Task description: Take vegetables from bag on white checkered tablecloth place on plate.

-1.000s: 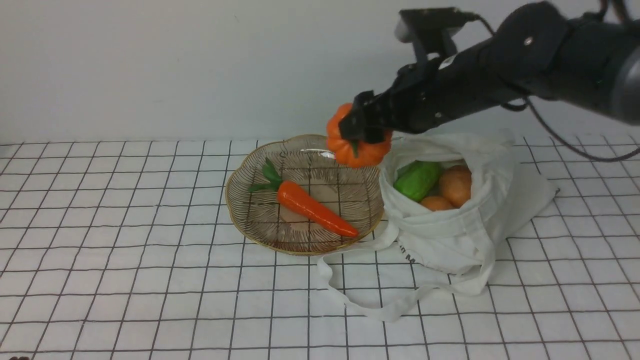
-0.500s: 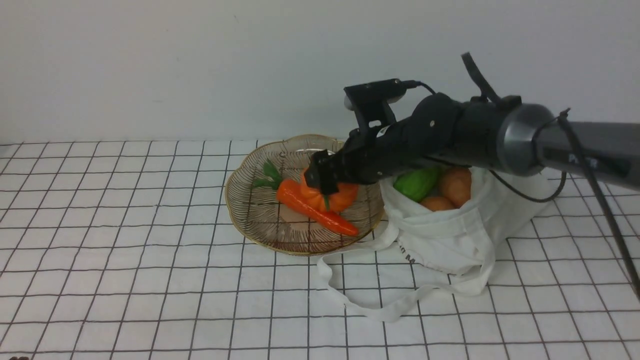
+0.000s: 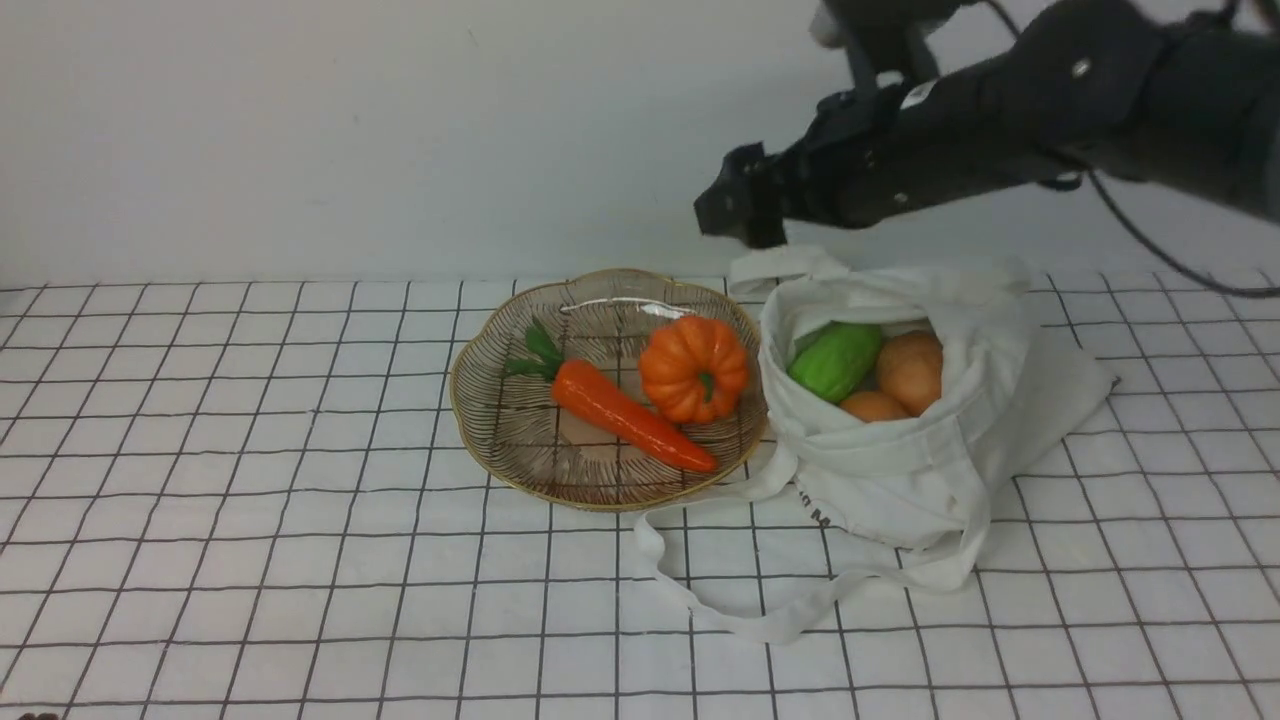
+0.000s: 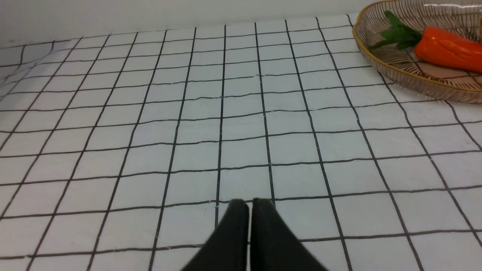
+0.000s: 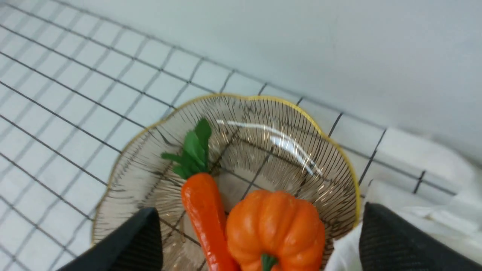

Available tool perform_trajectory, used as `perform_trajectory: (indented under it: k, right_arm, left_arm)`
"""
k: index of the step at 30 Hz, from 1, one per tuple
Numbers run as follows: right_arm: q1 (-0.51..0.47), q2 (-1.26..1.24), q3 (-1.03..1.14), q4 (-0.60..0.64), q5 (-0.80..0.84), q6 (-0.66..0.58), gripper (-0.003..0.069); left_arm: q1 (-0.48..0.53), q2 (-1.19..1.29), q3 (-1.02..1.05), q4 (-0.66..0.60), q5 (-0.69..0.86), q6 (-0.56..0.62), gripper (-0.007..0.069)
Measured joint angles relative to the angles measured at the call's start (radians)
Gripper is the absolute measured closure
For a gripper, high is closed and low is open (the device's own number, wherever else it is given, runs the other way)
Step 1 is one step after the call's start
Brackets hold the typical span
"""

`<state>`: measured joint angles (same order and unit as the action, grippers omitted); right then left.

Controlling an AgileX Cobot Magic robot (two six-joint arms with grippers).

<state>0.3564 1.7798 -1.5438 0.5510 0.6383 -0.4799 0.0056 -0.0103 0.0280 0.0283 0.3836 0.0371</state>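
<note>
The orange pumpkin (image 3: 693,368) and the carrot (image 3: 625,410) lie on the ribbed glass plate (image 3: 500,425). Both also show in the right wrist view, the pumpkin (image 5: 275,226) beside the carrot (image 5: 205,214). The white bag (image 3: 910,470) stands right of the plate, open, with a green gourd (image 3: 835,360) and two potatoes (image 3: 910,370) inside. My right gripper (image 3: 735,205) is open and empty, raised above the plate's far right rim. My left gripper (image 4: 248,207) is shut and empty, low over the checkered tablecloth (image 4: 226,113), well away from the plate (image 4: 410,77).
The bag's long strap handles (image 3: 720,600) trail over the cloth in front of the plate. A plain white wall runs along the far edge of the table.
My right gripper came down onto the plate with the pumpkin, let it go beside the carrot, then rose up and to the right, open and empty.
</note>
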Motion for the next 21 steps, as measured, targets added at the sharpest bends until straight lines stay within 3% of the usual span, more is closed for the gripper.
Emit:
perform_trajectory:
  k: [9, 13, 17, 21]
  right_arm:
    - [-0.088, -0.360, 0.000, -0.058, 0.348, 0.006, 0.0267]
    - [-0.148, -0.557, 0.000, -0.161, 0.571, 0.057, 0.0467]
    - [-0.176, -0.696, 0.004, -0.245, 0.625, 0.130, 0.0605]
    - [-0.180, -0.852, 0.058, -0.305, 0.633, 0.197, 0.0664]
  left_arm:
    - [0.000, 0.000, 0.000, 0.000, 0.000, 0.000, 0.0632]
    - [0.000, 0.000, 0.000, 0.000, 0.000, 0.000, 0.0632]
    - [0.000, 0.000, 0.000, 0.000, 0.000, 0.000, 0.0632]
    - [0.000, 0.000, 0.000, 0.000, 0.000, 0.000, 0.0632]
